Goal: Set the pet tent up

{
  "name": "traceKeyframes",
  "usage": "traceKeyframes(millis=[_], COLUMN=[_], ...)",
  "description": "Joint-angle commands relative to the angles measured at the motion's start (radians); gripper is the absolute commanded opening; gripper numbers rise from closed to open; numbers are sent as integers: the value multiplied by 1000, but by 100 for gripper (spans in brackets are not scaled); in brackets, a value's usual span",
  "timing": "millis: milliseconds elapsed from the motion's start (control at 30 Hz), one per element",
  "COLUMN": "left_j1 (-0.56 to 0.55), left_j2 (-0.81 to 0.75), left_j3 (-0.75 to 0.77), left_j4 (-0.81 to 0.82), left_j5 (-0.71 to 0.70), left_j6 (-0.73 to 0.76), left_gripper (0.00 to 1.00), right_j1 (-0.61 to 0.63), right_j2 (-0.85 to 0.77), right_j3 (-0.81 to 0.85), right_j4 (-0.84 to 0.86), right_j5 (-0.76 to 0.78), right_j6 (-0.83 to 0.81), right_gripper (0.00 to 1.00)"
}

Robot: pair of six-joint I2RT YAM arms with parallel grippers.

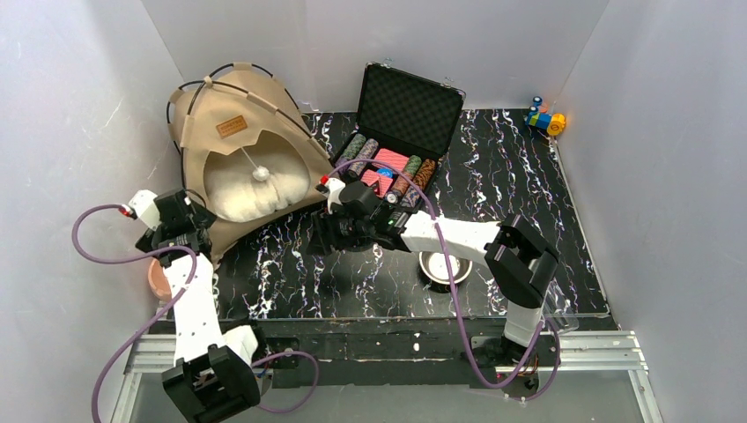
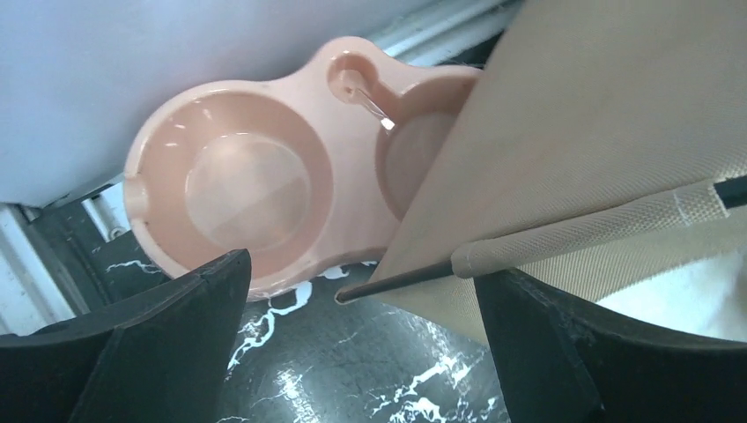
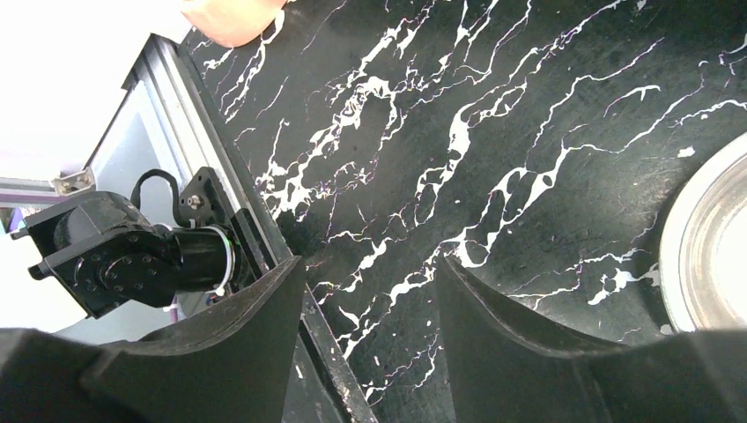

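Observation:
The tan pet tent (image 1: 238, 115) stands at the back left, with black poles, a brown label patch (image 1: 232, 125) and an arched entrance showing a white cushion (image 1: 251, 189). My left gripper (image 1: 182, 240) is open at the tent's near-left corner. In the left wrist view the tent fabric (image 2: 581, 132) fills the right side. A black pole end (image 2: 388, 284) sticks out of its sleeve just above the gap of the open gripper (image 2: 361, 352), touching neither finger. My right gripper (image 1: 324, 236) is open and empty by the tent's near-right corner, over bare tabletop (image 3: 370, 300).
A pink double bowl (image 2: 238, 176) lies at the table's left edge (image 1: 159, 278), partly under the tent corner. An open black case of poker chips (image 1: 401, 123) stands behind the right arm. A metal bowl (image 1: 438, 267) sits near the front, and a small toy (image 1: 544, 119) at the back right.

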State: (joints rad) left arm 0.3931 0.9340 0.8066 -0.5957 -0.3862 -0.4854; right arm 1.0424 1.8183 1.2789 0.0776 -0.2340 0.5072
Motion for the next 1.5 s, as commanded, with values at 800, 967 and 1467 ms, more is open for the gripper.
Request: traceKeyframes(millis=[800, 967, 1467], left_j1=[77, 76, 40], left_j2=[39, -10, 170], left_j3=[-98, -104, -43], left_j4=[413, 420, 353], left_j5=[754, 756, 791], left_j6=[24, 15, -26], left_gripper=[56, 36, 61], right_j1=[2, 3, -8], right_j2=[-79, -115, -254], right_j3=[-17, -22, -45], right_j4=[-126, -173, -268], right_j5=[126, 196, 370], right_j6=[0, -13, -48], right_gripper=[54, 53, 56])
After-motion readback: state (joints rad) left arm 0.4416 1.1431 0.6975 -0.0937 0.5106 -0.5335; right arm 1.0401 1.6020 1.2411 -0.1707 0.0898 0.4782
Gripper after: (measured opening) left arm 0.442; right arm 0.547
